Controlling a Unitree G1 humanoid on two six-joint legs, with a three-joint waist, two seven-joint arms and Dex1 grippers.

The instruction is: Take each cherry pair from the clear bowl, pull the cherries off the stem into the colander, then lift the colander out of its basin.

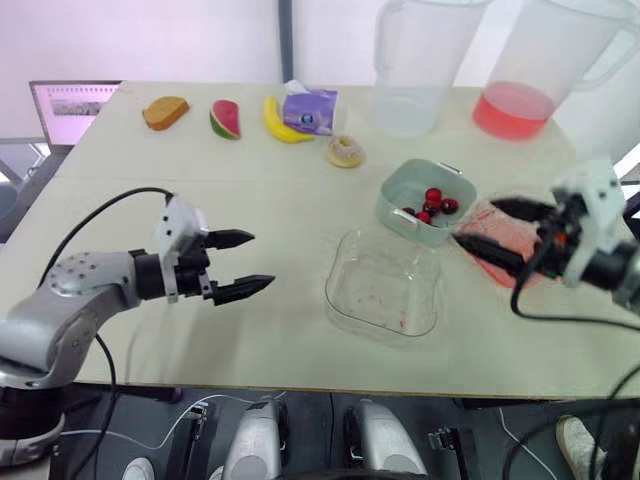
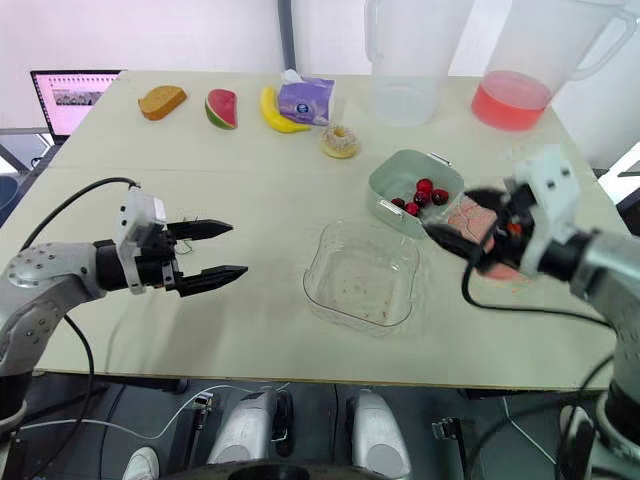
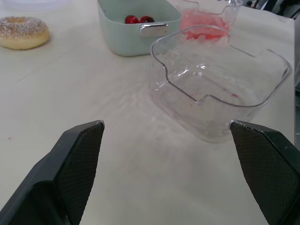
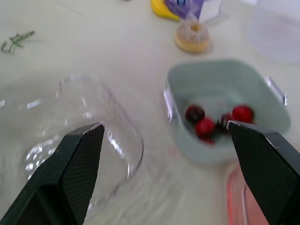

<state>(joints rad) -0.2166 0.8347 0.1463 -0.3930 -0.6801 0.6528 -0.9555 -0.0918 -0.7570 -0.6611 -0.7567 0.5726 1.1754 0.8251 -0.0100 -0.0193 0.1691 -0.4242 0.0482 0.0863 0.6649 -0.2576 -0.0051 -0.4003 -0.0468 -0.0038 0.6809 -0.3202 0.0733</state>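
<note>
Red cherries sit loose in the pale green plastic colander beyond the empty clear plastic bowl, the right tool gaping wide beside it and the left tool wide too, so a one-sided lift could tip fruit across the desk.

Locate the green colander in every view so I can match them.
Left eye view: colander right of centre, behind the clear bowl.
Right eye view: colander right of centre again.
Left wrist view: colander beyond the clear bowl, cherries inside.
Right wrist view: colander beside the clear bowl.
Shared landmark: the sugared doughnut, behind the colander.
</note>
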